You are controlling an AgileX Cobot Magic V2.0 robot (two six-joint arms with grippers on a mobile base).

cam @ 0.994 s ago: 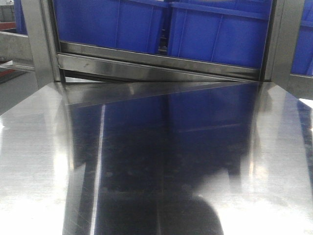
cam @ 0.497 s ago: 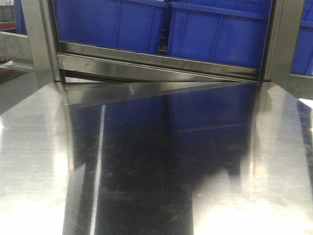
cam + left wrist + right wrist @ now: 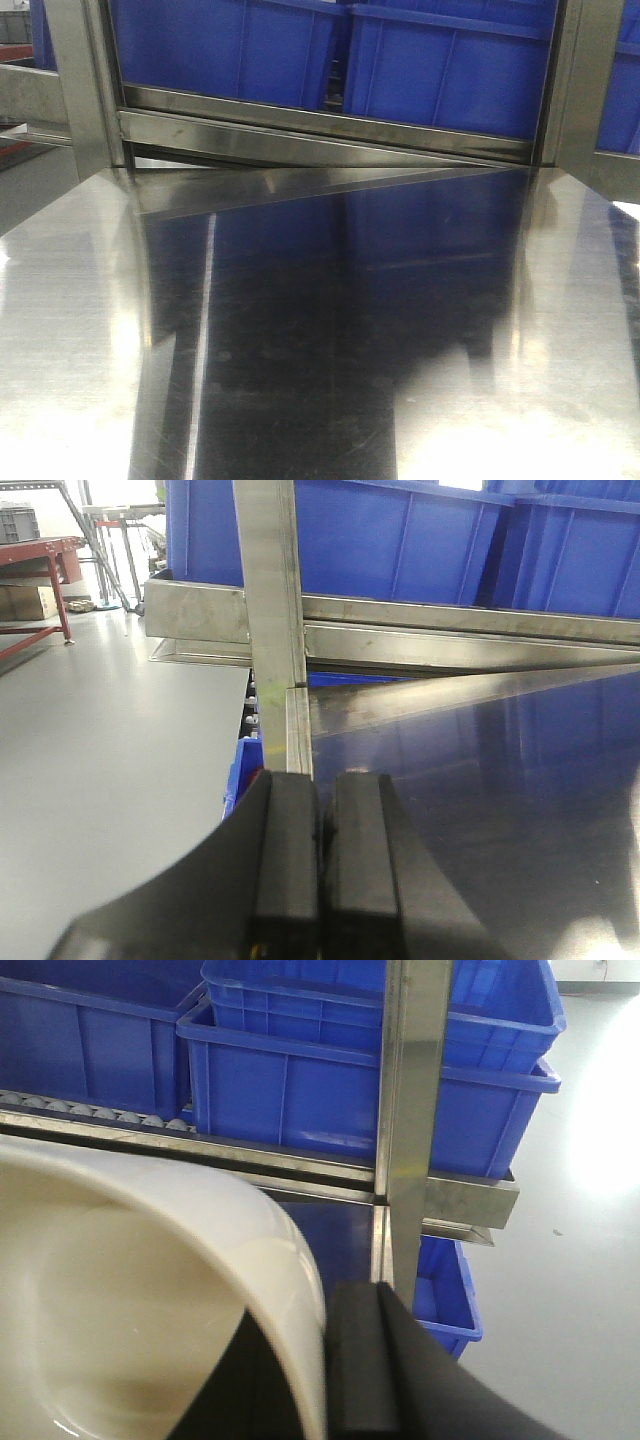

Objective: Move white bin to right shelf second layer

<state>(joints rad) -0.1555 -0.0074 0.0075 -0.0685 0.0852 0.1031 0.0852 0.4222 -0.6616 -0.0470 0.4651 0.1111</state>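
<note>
The white bin (image 3: 130, 1290) fills the lower left of the right wrist view, glossy and cream-white, its open inside towards the camera. My right gripper (image 3: 305, 1305) is shut on the bin's wall, with one black finger inside and one finger (image 3: 360, 1360) outside. Behind the bin, a steel rack level with white rollers (image 3: 100, 1112) carries blue crates. My left gripper (image 3: 322, 780) is shut and empty, at the left edge of the mirror-like steel tabletop (image 3: 480, 780). The front view shows no bin and no gripper.
Large blue ribbed crates (image 3: 440, 70) stand on the rack behind the tabletop (image 3: 330, 330); they also show in the wrist views (image 3: 400, 540) (image 3: 330, 1090). Steel uprights (image 3: 410, 1110) (image 3: 270, 590) stand close ahead of each gripper. Another blue crate (image 3: 445, 1290) sits lower right.
A dark rounded reflection at the tabletop's near edge has gone from the front view. Nothing else there has moved.
</note>
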